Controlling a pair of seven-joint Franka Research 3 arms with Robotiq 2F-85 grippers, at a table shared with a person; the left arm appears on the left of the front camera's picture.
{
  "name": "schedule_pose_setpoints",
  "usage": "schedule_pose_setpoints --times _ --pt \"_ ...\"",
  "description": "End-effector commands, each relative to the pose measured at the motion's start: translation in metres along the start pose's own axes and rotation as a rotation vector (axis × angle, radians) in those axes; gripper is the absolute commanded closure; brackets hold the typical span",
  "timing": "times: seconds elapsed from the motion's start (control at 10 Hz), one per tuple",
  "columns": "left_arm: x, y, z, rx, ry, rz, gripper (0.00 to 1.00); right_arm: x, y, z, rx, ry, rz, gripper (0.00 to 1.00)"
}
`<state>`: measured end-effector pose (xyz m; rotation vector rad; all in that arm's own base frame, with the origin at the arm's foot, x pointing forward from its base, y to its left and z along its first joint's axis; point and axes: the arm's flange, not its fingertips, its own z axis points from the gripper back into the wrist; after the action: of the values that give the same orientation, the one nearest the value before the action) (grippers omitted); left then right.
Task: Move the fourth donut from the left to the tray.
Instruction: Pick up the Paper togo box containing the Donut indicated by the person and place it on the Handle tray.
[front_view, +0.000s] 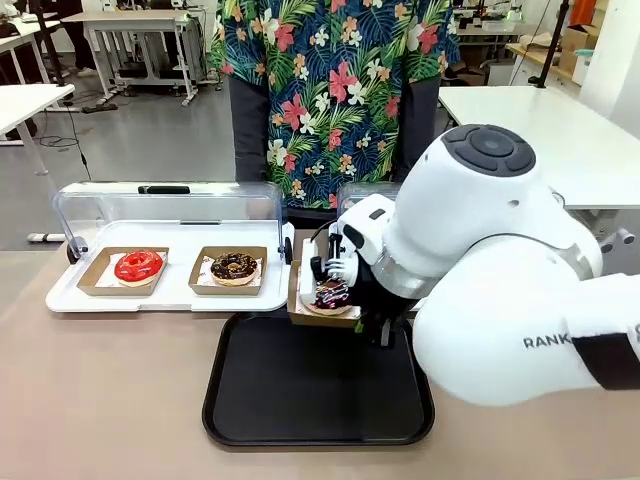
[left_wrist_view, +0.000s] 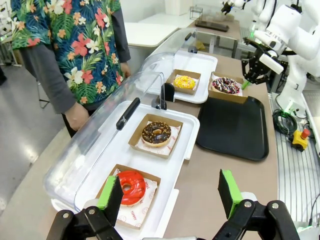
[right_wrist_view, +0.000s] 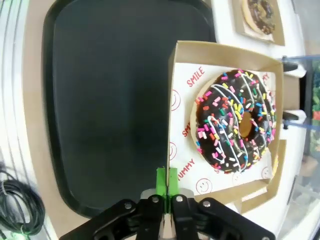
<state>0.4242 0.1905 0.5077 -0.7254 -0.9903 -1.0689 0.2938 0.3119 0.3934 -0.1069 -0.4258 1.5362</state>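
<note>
The fourth donut (right_wrist_view: 235, 122) sits on paper printed "SMILE" and "YUMMY".

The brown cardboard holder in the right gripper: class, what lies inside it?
White printed paper lines the cardboard holder, and on it sits the chocolate-glazed donut with sprinkles and white drizzle. The donut covers the paper beneath it.

Bright even overhead light; soft shadows; sharp focus; wrist-view edges bowed.
</note>
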Motion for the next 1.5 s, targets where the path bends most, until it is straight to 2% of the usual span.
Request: schedule_pose_setpoints --times 0.0,0.3,0.6,1.4 --pt "0.002 -0.002 0.000 -0.005 -0.006 -0.005 0.00 -0.074 0.092 0.001 -0.004 -0.012 -0.018 0.98" --pt "0.002 -0.002 0.000 -0.005 -0.006 -0.005 0.00 -0.080 0.117 -0.014 0.050 -0.011 -0.032 0.98" --pt "0.002 -0.002 0.000 -0.005 -0.006 -0.005 0.00 -0.087 0.127 -0.025 0.065 0.003 -0.046 0.98" --pt "0.002 -0.002 0.000 -0.005 -0.006 -0.005 0.00 -0.104 0.135 -0.053 0.112 0.030 -0.048 0.98"
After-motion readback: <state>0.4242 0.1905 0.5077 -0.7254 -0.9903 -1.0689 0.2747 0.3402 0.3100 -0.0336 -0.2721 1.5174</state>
